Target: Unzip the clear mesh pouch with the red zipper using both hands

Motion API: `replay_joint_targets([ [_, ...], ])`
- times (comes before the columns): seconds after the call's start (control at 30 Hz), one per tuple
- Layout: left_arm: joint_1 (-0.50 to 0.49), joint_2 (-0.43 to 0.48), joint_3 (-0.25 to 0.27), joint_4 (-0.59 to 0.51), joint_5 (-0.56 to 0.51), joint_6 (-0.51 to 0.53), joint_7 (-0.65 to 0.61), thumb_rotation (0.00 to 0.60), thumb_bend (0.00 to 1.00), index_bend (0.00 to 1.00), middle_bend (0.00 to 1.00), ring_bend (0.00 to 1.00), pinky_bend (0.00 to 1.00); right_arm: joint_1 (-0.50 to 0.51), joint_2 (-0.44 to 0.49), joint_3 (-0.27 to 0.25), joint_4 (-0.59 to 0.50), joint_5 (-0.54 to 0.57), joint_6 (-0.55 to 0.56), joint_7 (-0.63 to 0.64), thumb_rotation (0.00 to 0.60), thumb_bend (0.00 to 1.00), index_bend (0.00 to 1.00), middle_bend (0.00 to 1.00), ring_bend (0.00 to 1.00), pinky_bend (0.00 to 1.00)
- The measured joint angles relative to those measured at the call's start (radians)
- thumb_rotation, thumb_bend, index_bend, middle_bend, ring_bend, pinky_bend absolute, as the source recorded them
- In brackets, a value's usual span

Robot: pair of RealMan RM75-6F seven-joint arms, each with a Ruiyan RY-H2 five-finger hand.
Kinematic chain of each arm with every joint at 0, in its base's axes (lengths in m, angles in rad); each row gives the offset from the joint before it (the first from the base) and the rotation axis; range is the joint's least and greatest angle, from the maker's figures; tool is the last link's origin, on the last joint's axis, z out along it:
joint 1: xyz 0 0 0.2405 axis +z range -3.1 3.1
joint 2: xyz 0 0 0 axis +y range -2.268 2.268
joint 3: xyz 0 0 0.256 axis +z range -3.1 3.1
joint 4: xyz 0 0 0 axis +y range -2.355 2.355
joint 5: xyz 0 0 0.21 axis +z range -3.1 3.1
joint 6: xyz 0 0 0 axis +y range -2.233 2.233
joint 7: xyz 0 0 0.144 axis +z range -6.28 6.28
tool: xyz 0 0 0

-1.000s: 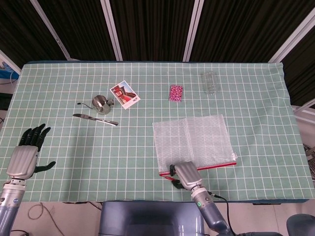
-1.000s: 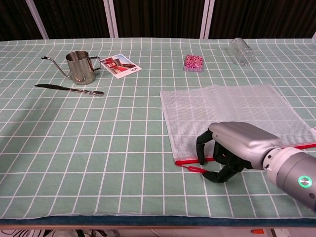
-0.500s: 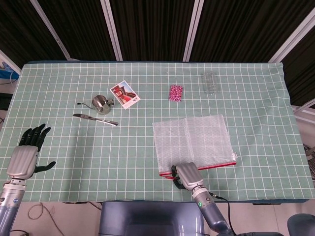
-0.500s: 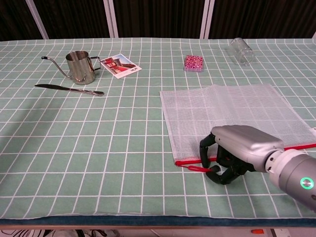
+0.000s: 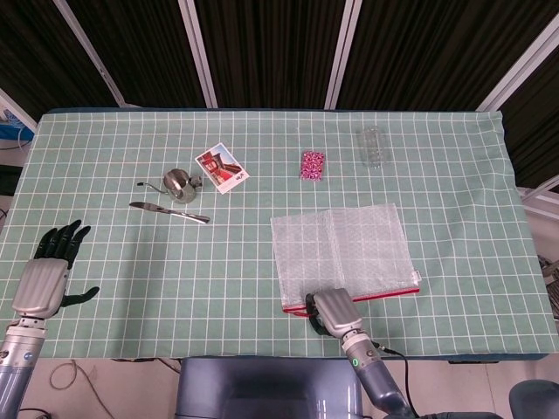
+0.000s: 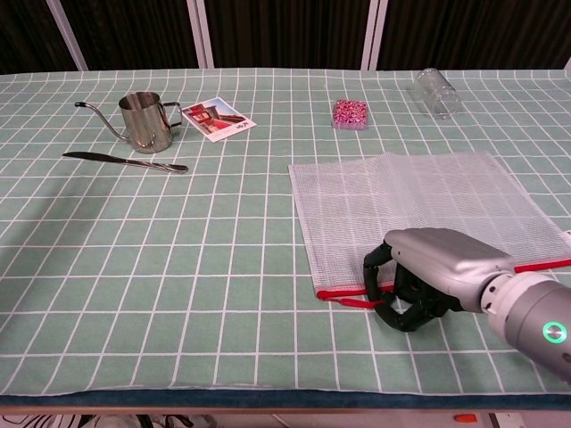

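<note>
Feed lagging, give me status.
Right hand curled at red zipper pull. Left hand open, far away. Pouch zipped, flat. Nothing blocking.

The clear mesh pouch (image 6: 419, 201) lies flat on the table, toward the right side and close to the near edge. It is see-through with a fine white grid weave and a faint fold down its middle. Its red zipper (image 6: 544, 265) runs along the near edge, zipped shut as far as shows, with a red pull tab (image 6: 343, 301) at the left corner.
</note>
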Motion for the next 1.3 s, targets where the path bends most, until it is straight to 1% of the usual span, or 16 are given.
replay_joint_targets([
  [0.13,0.000,0.000,0.000,0.000,0.000,-0.001,0.000,0.600,0.07,0.00,0.00,0.00,0.00,-0.001,-0.004,-0.003,0.007,-0.003,-0.002,0.007,0.600,0.58,0.56,1.00,1.00,0.95],
  [0.4,-0.001,-0.001,-0.001,0.001,0.000,-0.001,0.000,0.600,0.07,0.00,0.00,0.00,0.00,-0.004,-0.007,-0.002,0.015,-0.018,0.001,0.022,0.600,0.58,0.57,1.00,1.00,0.95],
  [0.77,-0.003,-0.005,-0.007,-0.002,-0.004,0.002,0.011,0.600,0.07,0.00,0.00,0.00,0.00,0.005,0.028,0.032,-0.037,-0.067,0.024,0.037,0.600,0.58,0.58,1.00,1.00,0.95],
  [0.97,-0.009,-0.003,-0.015,-0.013,-0.002,0.005,0.026,0.600,0.07,0.00,0.00,0.00,0.00,0.020,0.057,0.068,-0.079,-0.076,0.035,0.027,0.600,0.58,0.60,1.00,1.00,0.95],
  [1.07,-0.017,0.002,-0.021,-0.024,0.002,0.004,0.042,0.600,0.07,0.00,0.00,0.00,0.00,0.033,0.071,0.097,-0.105,-0.078,0.039,0.017,0.600,0.58,0.60,1.00,1.00,0.95],
  [1.23,-0.061,0.022,-0.052,-0.074,0.006,-0.022,0.094,0.600,0.08,0.01,0.00,0.00,0.00,0.072,0.101,0.165,-0.160,-0.061,0.037,-0.016,0.600,0.58,0.61,1.00,1.00,0.95],
  [1.3,-0.090,0.032,-0.071,-0.103,0.003,-0.047,0.119,0.600,0.11,0.06,0.00,0.00,0.00,0.093,0.113,0.196,-0.185,-0.049,0.033,-0.031,0.600,0.58,0.61,1.00,1.00,0.95],
])
